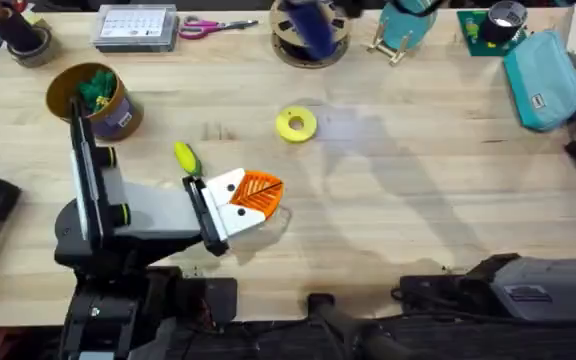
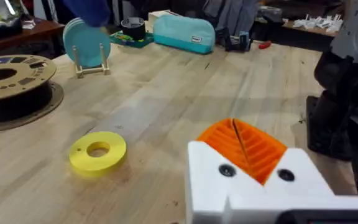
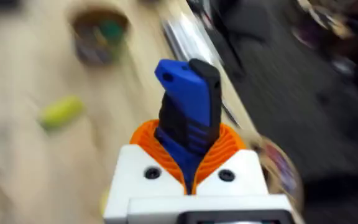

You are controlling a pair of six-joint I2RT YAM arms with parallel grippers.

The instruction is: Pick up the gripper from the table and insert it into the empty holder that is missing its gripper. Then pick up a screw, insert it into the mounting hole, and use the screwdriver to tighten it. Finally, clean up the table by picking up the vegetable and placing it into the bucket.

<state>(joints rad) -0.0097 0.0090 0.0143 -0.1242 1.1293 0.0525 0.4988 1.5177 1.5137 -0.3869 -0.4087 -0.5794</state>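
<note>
The blue-and-black screwdriver [image 3: 188, 118] stands upright, clamped between the right end effector's [image 3: 190, 163] orange pads, while the left end effector [image 2: 244, 149], pads pressed together, rests just beside the yellow-green vegetable [image 1: 186, 158] on the desk [image 1: 388, 200].

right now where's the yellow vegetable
In the overhead view the vegetable lies on the left half of the table, between the bucket and the left end effector, and apart from both.

blurred: small yellow-green oblong toy vegetable [image 3: 61, 112], left of frame | blurred: round tan tin bucket [image 3: 99, 34], upper left
</note>
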